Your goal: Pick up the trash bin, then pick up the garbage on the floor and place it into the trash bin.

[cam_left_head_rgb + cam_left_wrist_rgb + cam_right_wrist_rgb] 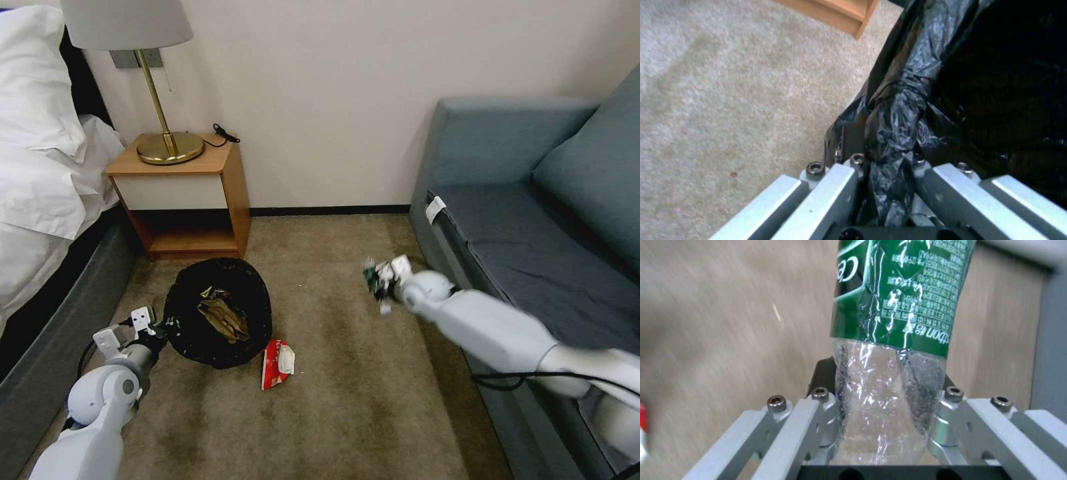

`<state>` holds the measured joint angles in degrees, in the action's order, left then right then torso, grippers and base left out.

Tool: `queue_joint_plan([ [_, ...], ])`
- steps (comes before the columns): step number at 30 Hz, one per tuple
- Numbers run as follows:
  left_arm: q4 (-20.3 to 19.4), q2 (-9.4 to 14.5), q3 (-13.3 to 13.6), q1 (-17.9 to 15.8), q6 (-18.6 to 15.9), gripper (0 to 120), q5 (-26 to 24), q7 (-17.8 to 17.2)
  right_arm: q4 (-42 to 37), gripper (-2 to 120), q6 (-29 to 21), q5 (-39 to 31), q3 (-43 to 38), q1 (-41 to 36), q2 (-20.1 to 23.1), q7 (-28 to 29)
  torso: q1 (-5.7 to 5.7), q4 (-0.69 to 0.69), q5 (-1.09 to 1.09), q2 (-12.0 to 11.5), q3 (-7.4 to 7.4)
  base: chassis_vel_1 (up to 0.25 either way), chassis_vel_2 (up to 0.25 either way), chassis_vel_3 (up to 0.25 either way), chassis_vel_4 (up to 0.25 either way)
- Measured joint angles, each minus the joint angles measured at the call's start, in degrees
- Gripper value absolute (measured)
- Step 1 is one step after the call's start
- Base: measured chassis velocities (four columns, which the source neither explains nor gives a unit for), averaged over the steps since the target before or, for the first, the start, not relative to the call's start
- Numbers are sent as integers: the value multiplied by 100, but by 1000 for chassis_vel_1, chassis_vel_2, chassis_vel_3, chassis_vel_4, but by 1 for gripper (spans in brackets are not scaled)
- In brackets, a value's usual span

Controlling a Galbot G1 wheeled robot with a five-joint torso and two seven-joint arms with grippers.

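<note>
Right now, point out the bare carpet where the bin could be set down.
Bare carpet lies between the red-and-white wrapper and the sofa, and nearer the wall past the trash bin. It is crowded between the nightstand, bin and left gripper.

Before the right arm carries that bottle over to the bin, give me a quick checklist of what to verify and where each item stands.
1. Bottle gripped: ok, right gripper has its jaws shut on the clear lower part.
2. Trash bin held: ok, left gripper is shut on the bagged rim.
3. Bin mouth open: ok, with wrappers already inside.
4. Bottle over the bin: not ok, it is off to the bin's right, above the carpet.
5. Floor cleared: not ok, the red-and-white wrapper lies beside the bin.
</note>
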<state>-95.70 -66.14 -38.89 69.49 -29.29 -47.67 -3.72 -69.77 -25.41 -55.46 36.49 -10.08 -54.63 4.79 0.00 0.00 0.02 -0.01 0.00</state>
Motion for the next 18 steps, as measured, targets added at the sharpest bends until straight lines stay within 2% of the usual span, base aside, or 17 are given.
queue_joint_plan([
  [2,65,26,122,-130,-194,0,-298,-205,-481,26,415,211,-236,89,66,-224,0,0,-1,0,0,0,0,0,0],
  [4,80,29,147,-154,-227,0,-352,-242,-602,26,520,270,-283,97,73,-276,0,0,-1,0,0,0,0,0,0],
  [5,103,29,185,-191,-291,0,-444,-323,-794,26,739,416,-351,101,79,-346,0,0,-1,0,0,0,0,0,0],
  [14,149,8,257,-233,-437,0,-715,-598,-1551,26,1321,796,-466,100,121,-620,0,0,-2,1,0,0,0,0,0],
  [18,110,-46,249,-211,-467,0,-813,-703,-2492,26,1632,829,-304,81,229,-761,0,0,-4,1,0,0,0,0,0],
])
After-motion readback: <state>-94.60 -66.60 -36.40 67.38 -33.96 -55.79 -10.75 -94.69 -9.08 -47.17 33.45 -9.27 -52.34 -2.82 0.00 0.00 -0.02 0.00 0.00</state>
